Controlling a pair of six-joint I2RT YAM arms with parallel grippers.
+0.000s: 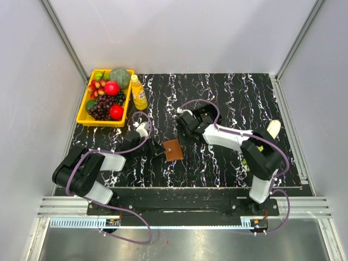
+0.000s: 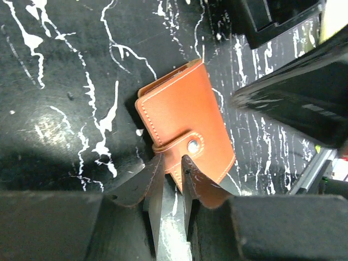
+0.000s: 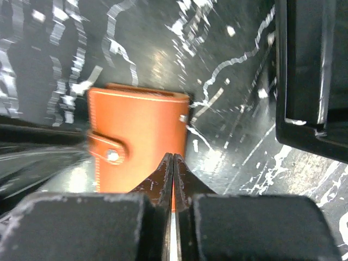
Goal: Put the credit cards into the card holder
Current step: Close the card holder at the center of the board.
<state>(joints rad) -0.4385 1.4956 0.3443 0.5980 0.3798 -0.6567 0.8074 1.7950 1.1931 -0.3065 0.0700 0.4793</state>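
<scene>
Card holder [image 2: 185, 125] snapped shut, black tray [image 3: 310, 138] nearby

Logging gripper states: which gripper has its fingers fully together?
The right gripper; its fingers touch, while the left gripper shows a gap at the card holder's edge.

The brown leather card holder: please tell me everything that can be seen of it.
The brown leather card holder is small, flat, roughly square, with lighter stitching along its edges. A strap with a metal snap is fastened over one side, so it is closed. It lies flat on the black marbled table. The left claw straddles its strap edge; the shut right claw points near the opposite edge.
</scene>
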